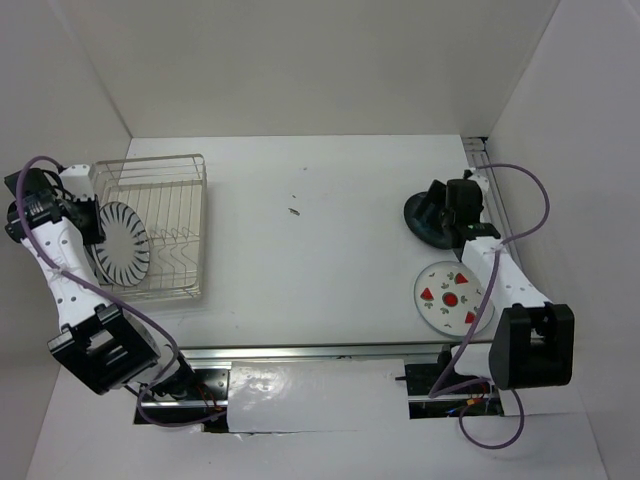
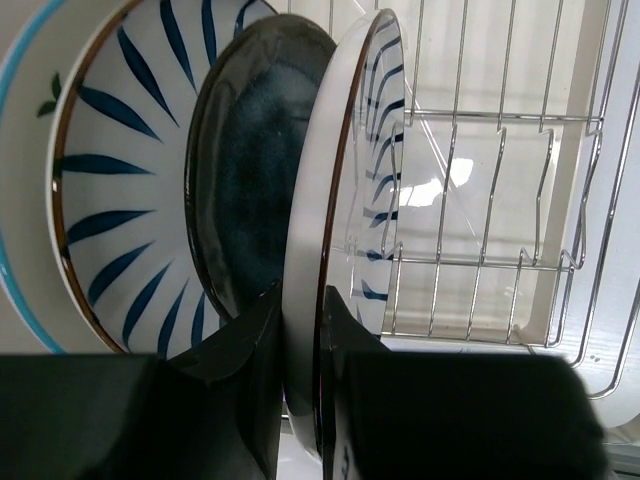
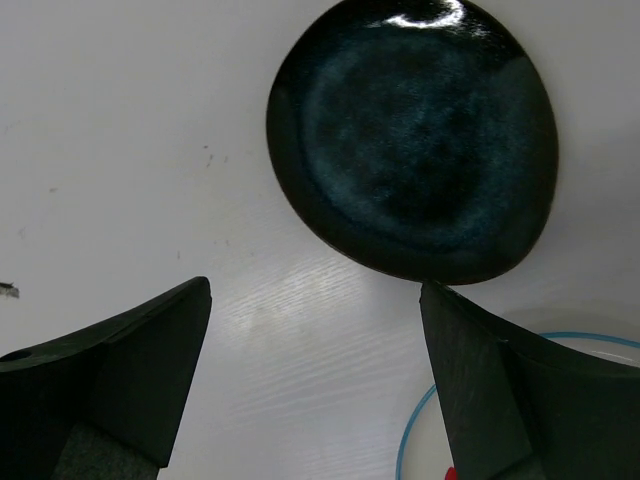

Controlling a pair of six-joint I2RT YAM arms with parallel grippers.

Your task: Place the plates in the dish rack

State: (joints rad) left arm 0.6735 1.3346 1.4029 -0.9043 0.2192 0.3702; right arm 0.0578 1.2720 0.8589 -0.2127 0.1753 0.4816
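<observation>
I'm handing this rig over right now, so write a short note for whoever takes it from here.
Left hand: shut on the rim of a striped plate, held on edge in the dish rack, not yet released.
Right hand: open, hovering over the flat dark blue plate on the table.
Done: behind the held plate stand the racked dark blue plate, a second striped plate and a blue-rimmed plate.
Left: release the striped plate, then load the flat dark blue plate and the watermelon plate lying next to it.
</observation>
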